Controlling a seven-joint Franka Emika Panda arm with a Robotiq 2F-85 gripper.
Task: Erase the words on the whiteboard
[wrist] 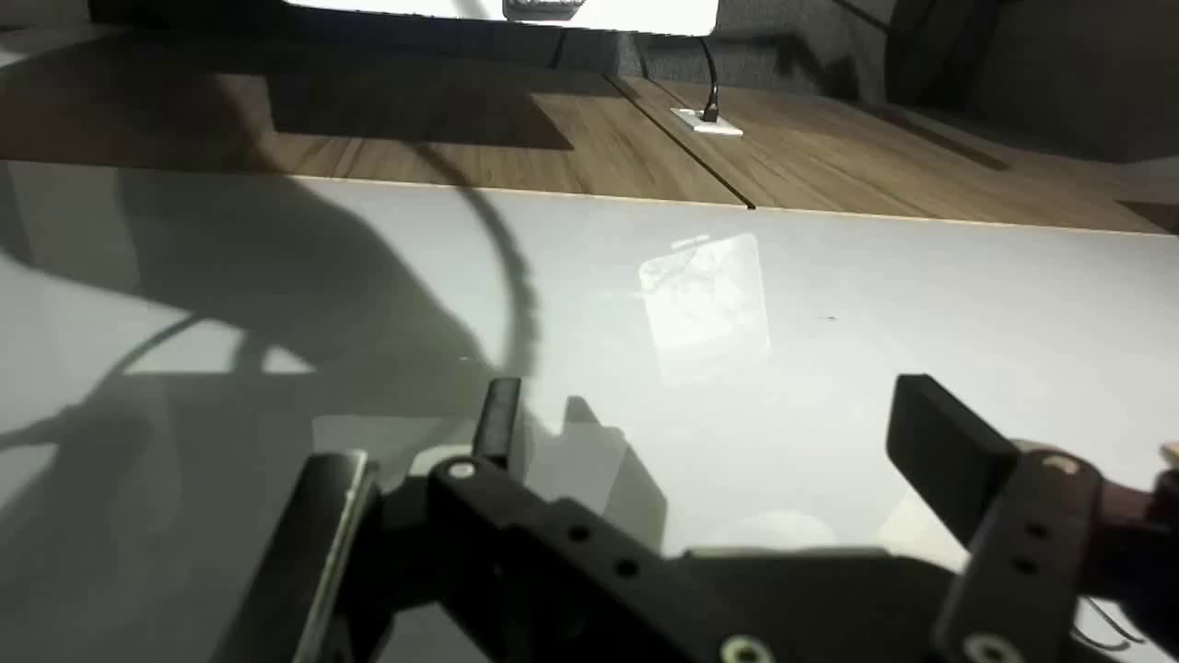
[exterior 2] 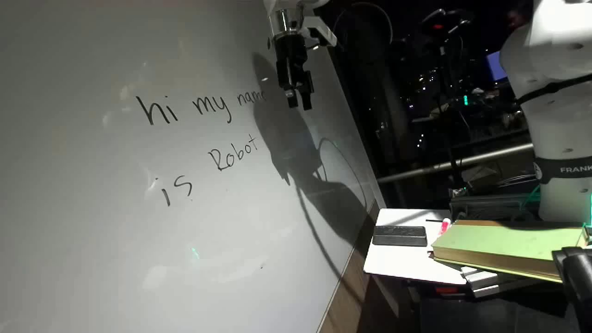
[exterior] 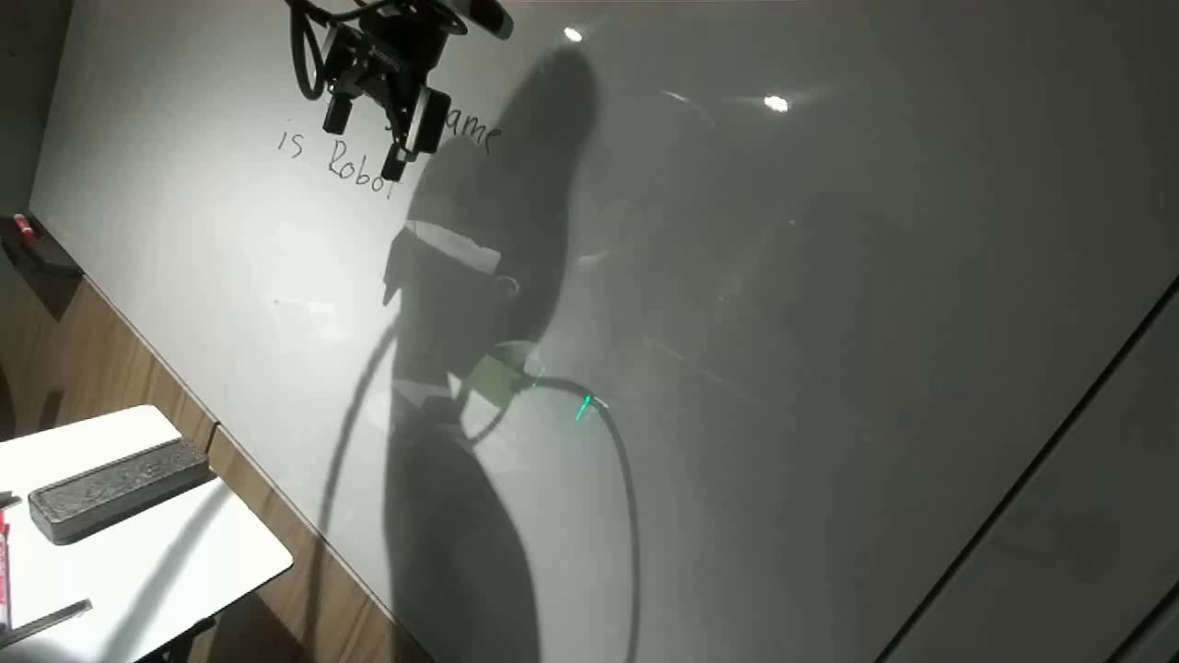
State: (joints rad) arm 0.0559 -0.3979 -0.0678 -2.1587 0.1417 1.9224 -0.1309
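The whiteboard [exterior: 783, 368] fills most of both exterior views [exterior 2: 92, 240] and the wrist view [wrist: 829, 387]. The words [exterior 2: 212, 106] read "hi my name is Robot" in dark marker. In an exterior view the words [exterior: 345, 168] are partly hidden behind the gripper. My gripper [exterior: 366, 143] is open and empty in front of the board, pointing down. It also shows beside the words' right end [exterior 2: 299, 101]. In the wrist view the gripper's fingers [wrist: 718, 424] are wide apart with nothing between them. A dark grey eraser block [exterior: 120, 493] lies on the small table, also visible here [exterior 2: 400, 236].
The small white table [exterior: 203, 543] stands by the board's lower edge. A thick green book [exterior 2: 504, 240] and a red-and-white marker [exterior 2: 445, 226] lie near the eraser. A wood panel [wrist: 645, 166] borders the board. The arm's white base part [exterior 2: 564, 115] stands at the right.
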